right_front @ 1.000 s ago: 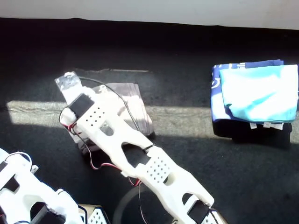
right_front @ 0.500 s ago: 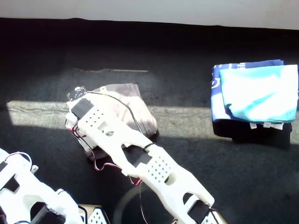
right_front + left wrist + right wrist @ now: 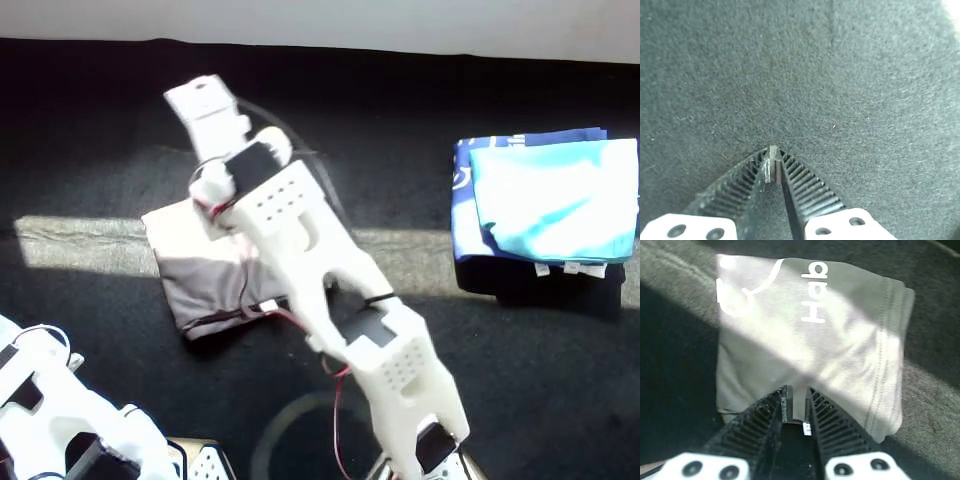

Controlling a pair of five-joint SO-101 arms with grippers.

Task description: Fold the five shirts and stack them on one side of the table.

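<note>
- Table: stack of folded shirts at right edge.
- Grey shirt: folded, left of centre; folding judged done, stacking due.
- Right gripper: above it, jaws narrowly apart, empty; next, grip an edge.
- Left gripper: closed, empty, over the table.

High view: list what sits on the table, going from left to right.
left arm → grey folded shirt → stack of folded shirts
</note>
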